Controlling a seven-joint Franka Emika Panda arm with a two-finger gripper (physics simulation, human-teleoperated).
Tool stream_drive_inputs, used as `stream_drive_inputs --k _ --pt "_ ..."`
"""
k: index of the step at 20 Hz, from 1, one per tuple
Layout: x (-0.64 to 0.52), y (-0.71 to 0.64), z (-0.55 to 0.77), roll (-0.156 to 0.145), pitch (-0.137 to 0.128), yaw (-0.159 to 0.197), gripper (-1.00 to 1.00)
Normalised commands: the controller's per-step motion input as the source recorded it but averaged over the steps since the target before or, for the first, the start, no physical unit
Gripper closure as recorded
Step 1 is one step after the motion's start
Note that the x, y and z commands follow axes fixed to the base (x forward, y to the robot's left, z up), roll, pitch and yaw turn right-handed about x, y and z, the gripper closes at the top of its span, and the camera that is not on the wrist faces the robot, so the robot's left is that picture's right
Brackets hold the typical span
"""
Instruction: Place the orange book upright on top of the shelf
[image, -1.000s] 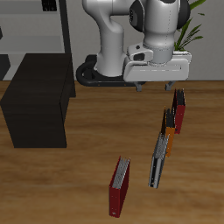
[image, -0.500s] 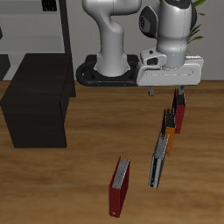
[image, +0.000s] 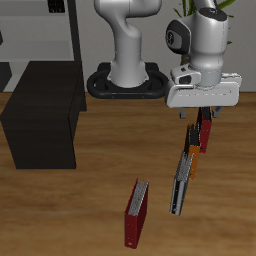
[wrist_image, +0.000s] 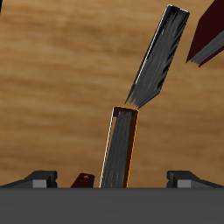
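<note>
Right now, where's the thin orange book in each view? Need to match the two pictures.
Exterior view: the thin orange book stands on edge on the wooden floor, just below the gripper, in plain view.
Wrist view: its grey page edges, framed by thin orange cover edges, point straight at the camera, between the two fingers.
Shared landmark: the grey-black book, just beyond the orange one's far end in the wrist view, just in front of it in the exterior view.

Arm bent forward from base, wrist pointing down. Gripper (image: 198, 114) hangs above table, fingers (wrist_image: 44, 177) spread wide, holding nothing.
</note>
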Motion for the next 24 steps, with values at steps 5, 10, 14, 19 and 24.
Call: stream_drive_inputs --k 5,10,14,19,24 --pt "0.08 -0.03 -0.23 -0.008 -0.015 -0.01 -1.0" --pt "0.05 -0.08 -0.24 -0.015 -0.006 -0.009 -1.0" --pt "0.06 -0.09 -0.28 -0.007 0.051 -0.01 -1.0" --pt "0.03 0.01 -0.18 0.013 0.032 -0.003 -1.0" --pt "0.05 0.01 -0.29 0.042 0.071 -0.011 -1.0"
